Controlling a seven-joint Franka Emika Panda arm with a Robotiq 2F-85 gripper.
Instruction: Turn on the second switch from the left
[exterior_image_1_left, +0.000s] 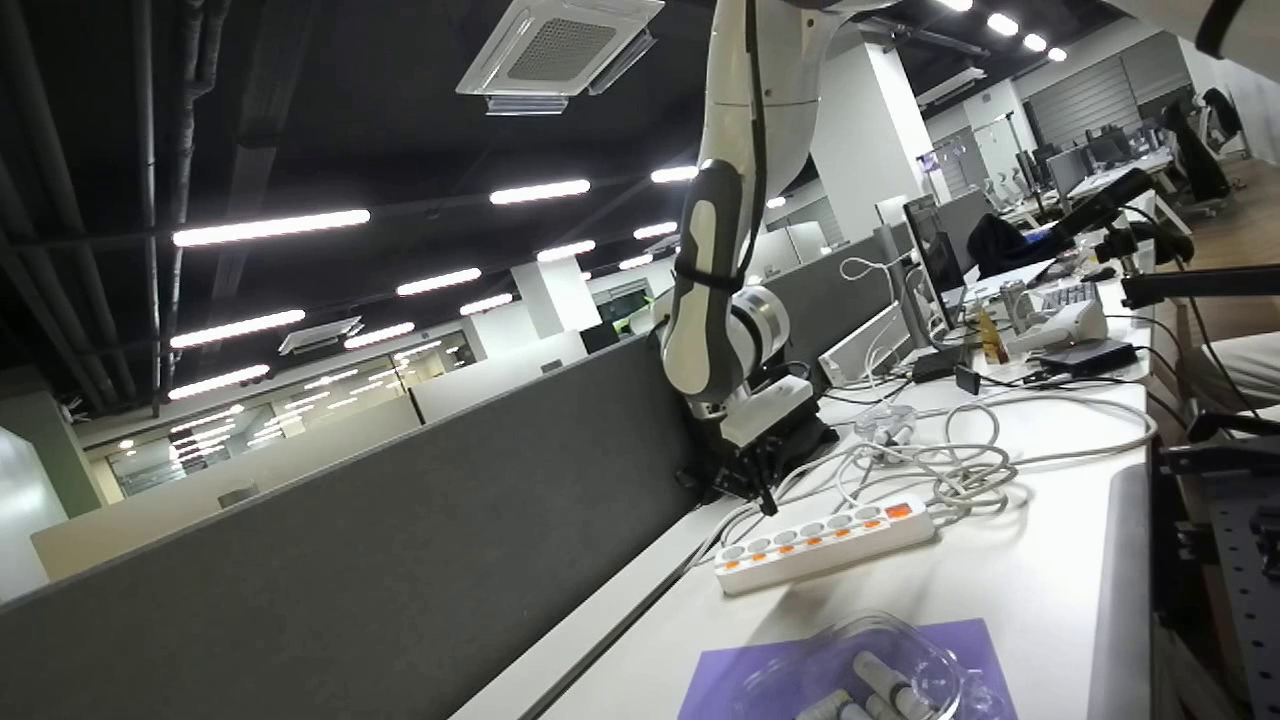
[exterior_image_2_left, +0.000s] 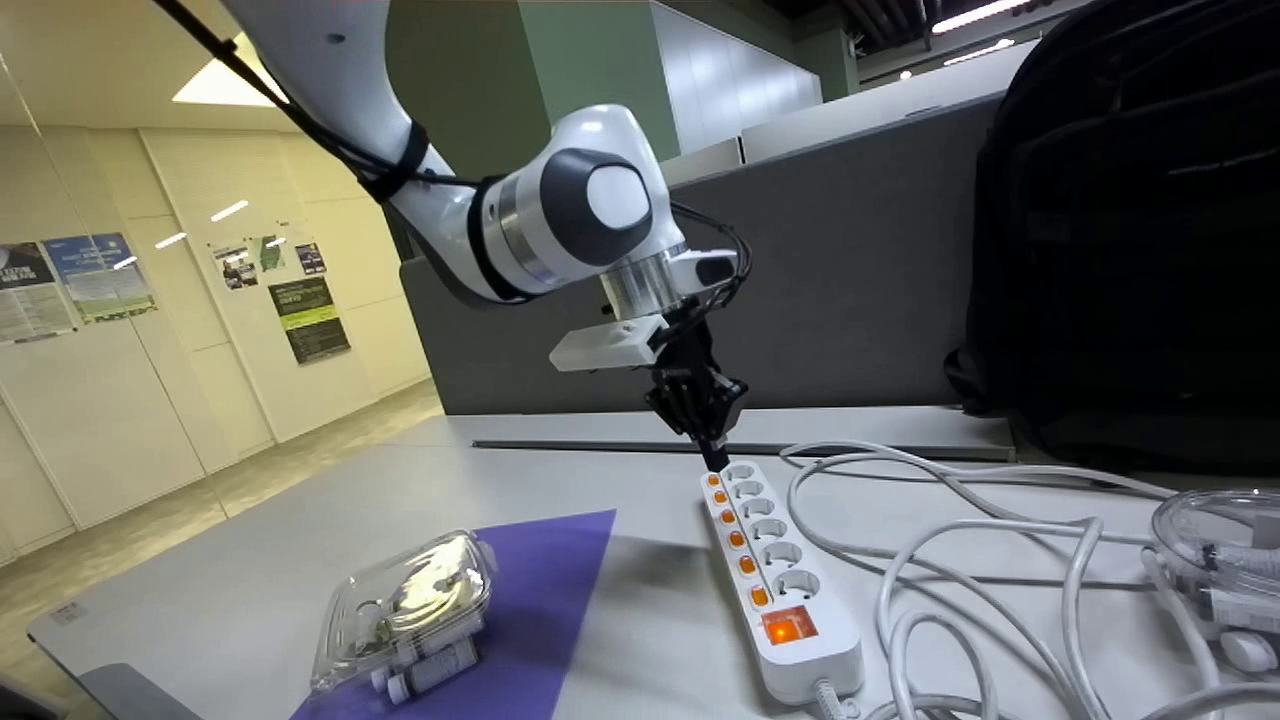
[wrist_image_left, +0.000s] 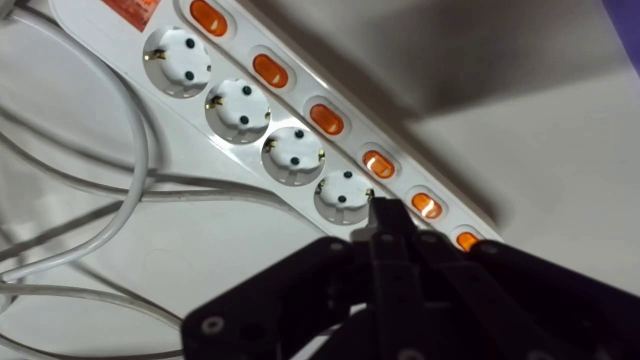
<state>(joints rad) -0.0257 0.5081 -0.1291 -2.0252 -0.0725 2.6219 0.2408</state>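
A white power strip lies on the table, also in an exterior view and the wrist view. It has a row of small orange switches beside round sockets and a larger lit main switch. In the wrist view, the end switch is partly covered by my gripper and looks brighter; the switch beside it shows fully. My gripper is shut and empty, its tips over the socket side near that end. It also shows in both exterior views. I cannot tell whether it touches the strip.
Loose grey-white cables lie beside the strip. A purple sheet bears a clear plastic box with small tubes. A grey partition stands behind the table, a black backpack against it. A clear container stands among cables.
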